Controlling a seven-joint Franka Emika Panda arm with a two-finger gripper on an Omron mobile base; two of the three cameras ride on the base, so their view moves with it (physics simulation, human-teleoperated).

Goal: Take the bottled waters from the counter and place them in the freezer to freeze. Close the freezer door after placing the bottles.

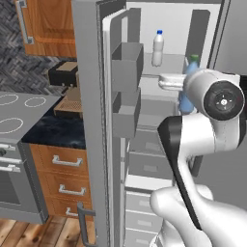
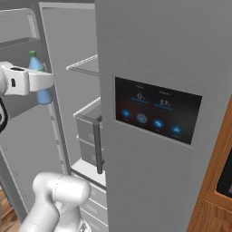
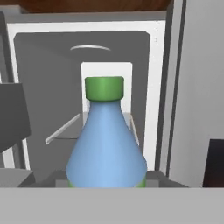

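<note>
Hand view: green-capped bottle (image 3: 106, 144) upright before open freezer (image 3: 52, 109)

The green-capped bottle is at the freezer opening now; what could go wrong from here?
The bottle is upright and tapers upward; if released above a shelf, it could topple. Carried deeper, it might knock over the white bottle standing inside. The freezer door is wide open and must yet be closed.

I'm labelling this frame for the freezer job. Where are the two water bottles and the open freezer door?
White bottle (image 1: 157, 49): left base view, its body.
Green-capped bottle (image 3: 106, 148): hand view, its bluish body.
Freezer door (image 1: 89, 120): left base view, its grey outer edge.
</note>
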